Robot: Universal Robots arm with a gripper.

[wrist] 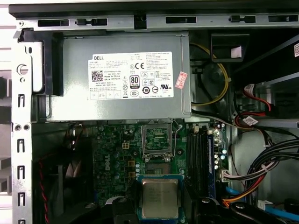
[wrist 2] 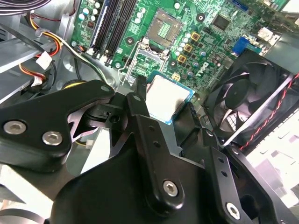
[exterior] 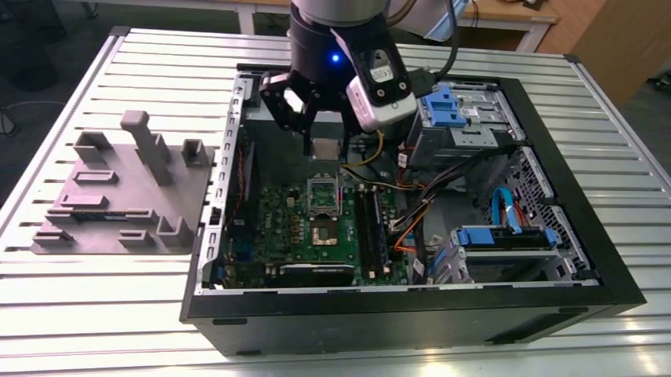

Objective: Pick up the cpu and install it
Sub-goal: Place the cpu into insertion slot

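- Hanging above the motherboard point(exterior: 283, 216) inside the open computer case point(exterior: 419, 318), the cpu point(exterior: 325, 149) was held clear of the board and had not been seated.
- Its silver-grey metal top was seen facing the cameras in both wrist views point(wrist 2: 168, 97) point(wrist: 160, 198), with a thin blue-green edge visible around it.
- The black fingers point(wrist 2: 139, 109) were closed onto two opposite edges of the cpu, so the gripper point(exterior: 325, 151) was clamped on the chip and on nothing else.
- The socket point(exterior: 325, 229) was seen lying open on the motherboard below the gripper, with its silver bracket point(exterior: 320, 192) raised upright at the end nearer the chip.
- Dark memory slots point(exterior: 372, 220) were seen just beside the socket, toward the exterior view's right.
- A grey power supply box point(wrist: 121, 74) with a white label was shown beyond the socket in the first wrist view.
- A black fan point(wrist 2: 247, 98) with red and black wires was shown beside the chip in the second wrist view.
- Blue drive brackets point(exterior: 445, 106) and bundled cables were seen in the case toward the exterior view's right.
- The case was placed on a slatted metal desk point(exterior: 105, 322), and a grey fixture plate point(exterior: 121, 196) carrying upright blocks lay on it at the exterior view's left, well apart from the gripper.
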